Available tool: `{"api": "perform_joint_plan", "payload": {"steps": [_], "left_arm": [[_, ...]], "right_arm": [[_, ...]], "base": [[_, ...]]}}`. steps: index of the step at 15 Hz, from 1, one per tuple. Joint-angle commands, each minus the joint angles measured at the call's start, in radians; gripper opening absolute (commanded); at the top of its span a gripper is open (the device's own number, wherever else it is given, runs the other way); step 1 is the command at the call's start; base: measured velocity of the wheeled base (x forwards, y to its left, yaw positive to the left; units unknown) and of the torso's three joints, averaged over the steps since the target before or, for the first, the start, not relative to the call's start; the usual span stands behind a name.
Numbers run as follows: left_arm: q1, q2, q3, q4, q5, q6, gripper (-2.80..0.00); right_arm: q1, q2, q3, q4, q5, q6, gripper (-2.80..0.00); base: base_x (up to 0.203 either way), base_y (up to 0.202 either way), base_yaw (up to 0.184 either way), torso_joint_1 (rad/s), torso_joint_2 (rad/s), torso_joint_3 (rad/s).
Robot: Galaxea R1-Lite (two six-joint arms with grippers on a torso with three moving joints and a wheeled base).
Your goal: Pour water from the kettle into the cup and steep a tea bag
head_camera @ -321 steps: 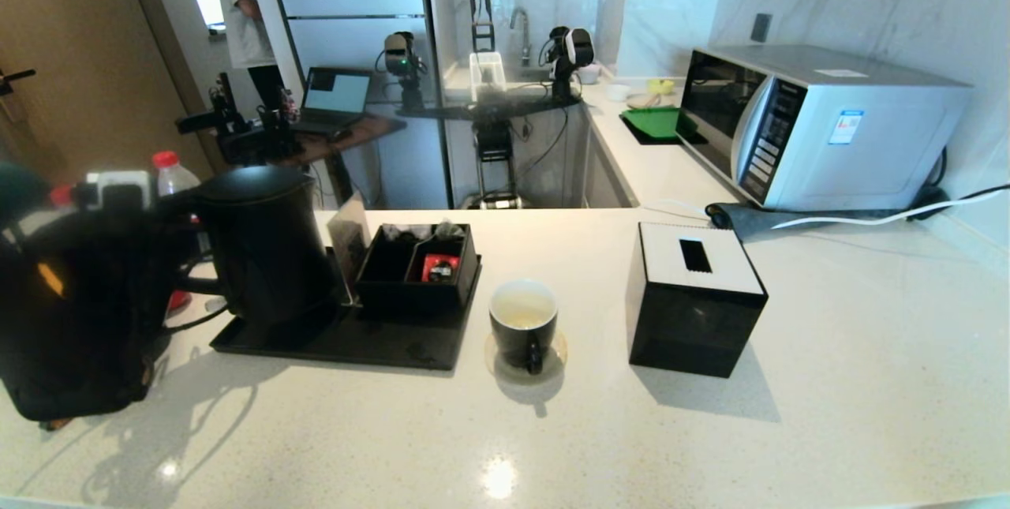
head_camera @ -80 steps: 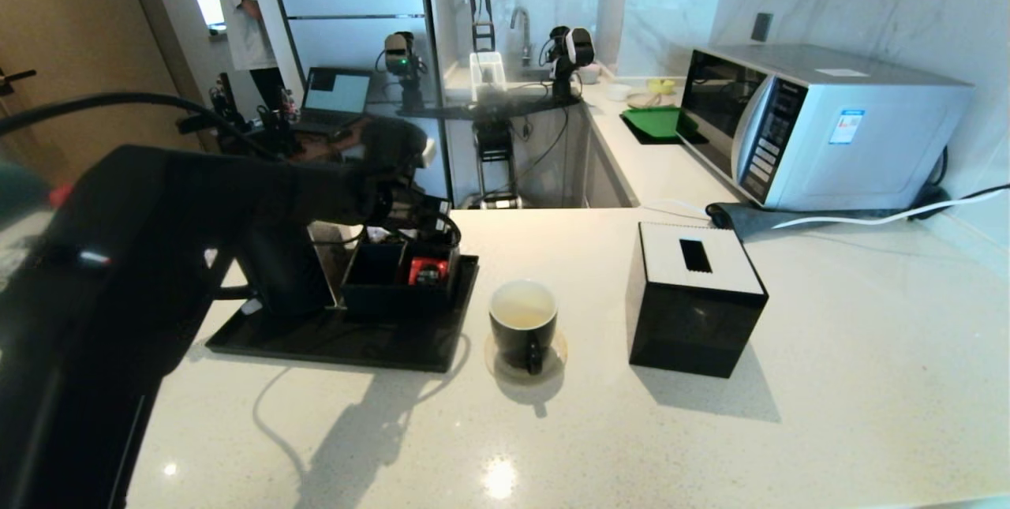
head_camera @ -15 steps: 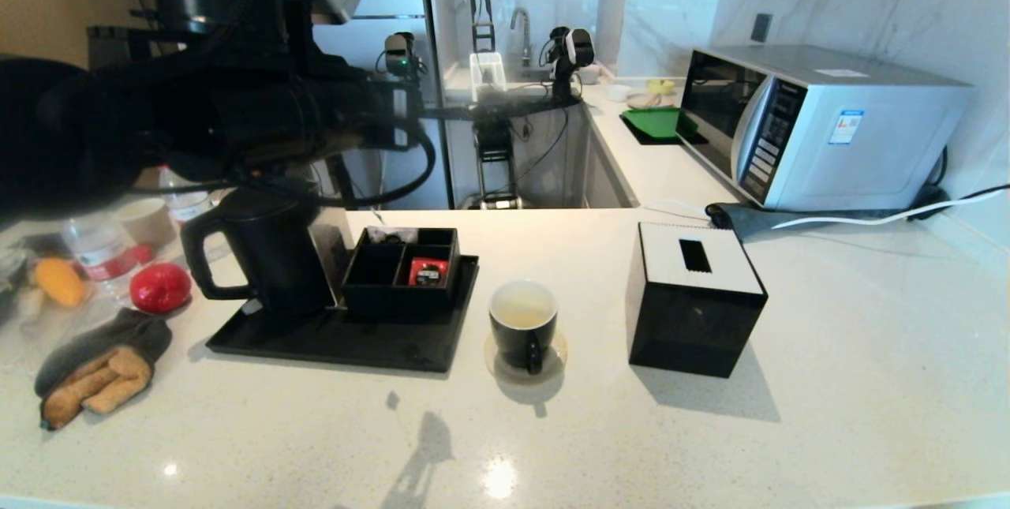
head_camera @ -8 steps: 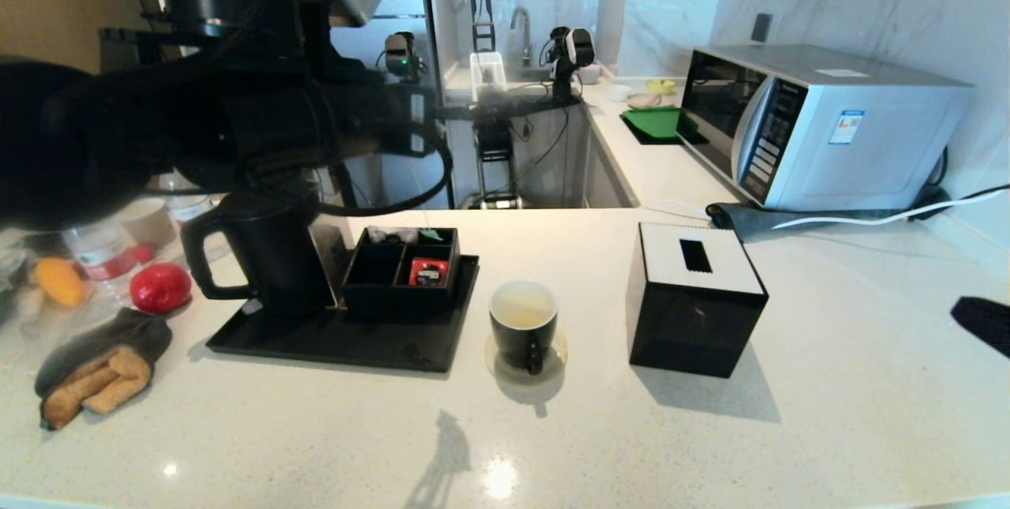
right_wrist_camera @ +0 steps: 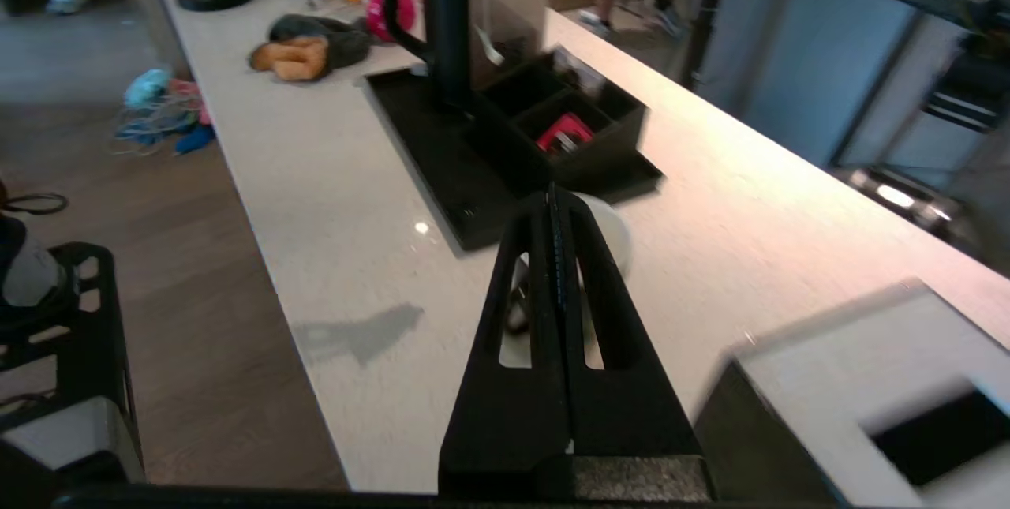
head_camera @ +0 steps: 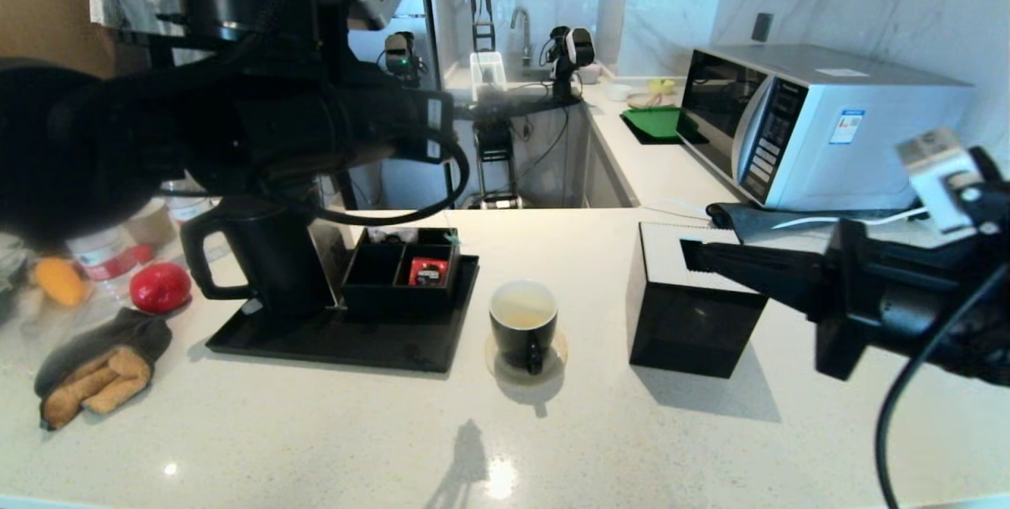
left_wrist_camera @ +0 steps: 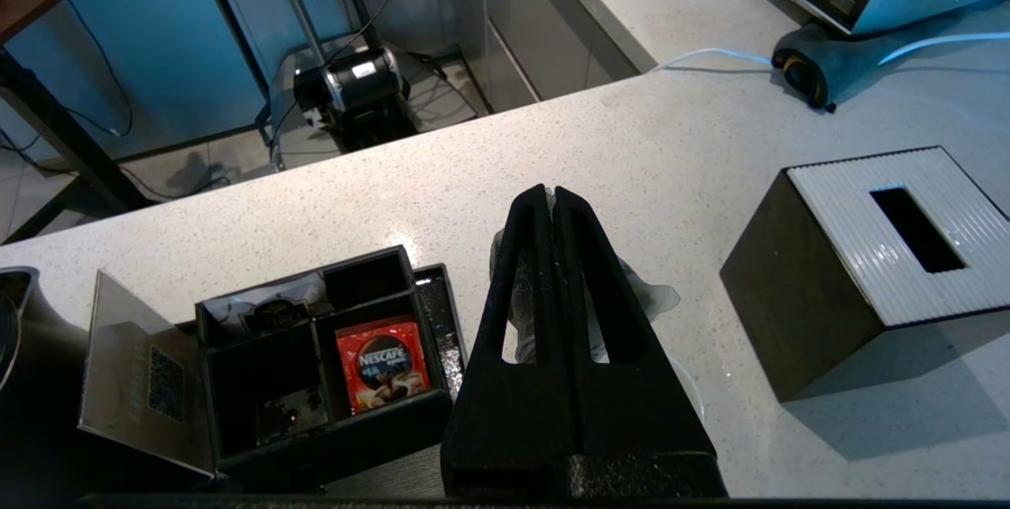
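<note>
Pinching the tea bag (left_wrist_camera: 643,296), the left claw (left_wrist_camera: 550,195) hovers above the cup (head_camera: 523,323).

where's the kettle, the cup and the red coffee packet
kettle (head_camera: 268,260), head view, on its black body
cup (head_camera: 521,333), head view, on its black outer wall
red coffee packet (left_wrist_camera: 382,364), left wrist view, on its printed front

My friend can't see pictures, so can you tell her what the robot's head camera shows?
A small glossy black mug of pale water sits mid-counter between a black tray holding a matte black kettle and a black tissue box. The shut right claw reaches in over the box; the left arm hangs above the tray.
</note>
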Motion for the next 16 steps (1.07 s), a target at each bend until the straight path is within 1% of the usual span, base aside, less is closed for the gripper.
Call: {"api": "perform_joint_plan", "payload": {"steps": [1, 4, 9, 10, 12, 13, 16], "left_arm": [[-0.008, 0.004, -0.002, -0.001, 0.002, 0.0, -2.8], [-0.017, 0.003, 0.0, -0.001, 0.0, 0.0, -2.8], [-0.03, 0.004, 0.0, -0.001, 0.001, -0.001, -2.8], [-0.03, 0.003, 0.0, -0.001, 0.0, -0.001, -2.8], [-0.03, 0.001, 0.0, -0.001, 0.001, -0.001, -2.8], [-0.03, 0.001, 0.0, -0.001, 0.002, -0.001, -2.8], [-0.03, 0.001, 0.0, -0.001, -0.008, -0.003, -2.8]], "right_arm": [[0.088, 0.221, -0.105, -0.081, 0.004, 0.026, -2.8], [0.144, 0.312, -0.186, -0.144, 0.004, 0.065, -2.8], [0.178, 0.375, -0.241, -0.152, 0.003, 0.066, -2.8], [0.183, 0.388, -0.258, -0.152, 0.002, 0.066, 0.0], [0.201, 0.411, -0.292, -0.153, 0.0, 0.08, 0.0], [0.216, 0.424, -0.306, -0.164, 0.0, 0.107, 0.0], [0.239, 0.509, -0.352, -0.3, 0.0, 0.157, 0.0]], "base": [[0.0, 0.0, 0.0, 0.0, 0.0, 0.0], [0.0, 0.0, 0.0, 0.0, 0.0, 0.0], [0.0, 0.0, 0.0, 0.0, 0.0, 0.0], [0.0, 0.0, 0.0, 0.0, 0.0, 0.0], [0.0, 0.0, 0.0, 0.0, 0.0, 0.0], [0.0, 0.0, 0.0, 0.0, 0.0, 0.0], [0.0, 0.0, 0.0, 0.0, 0.0, 0.0]]}}
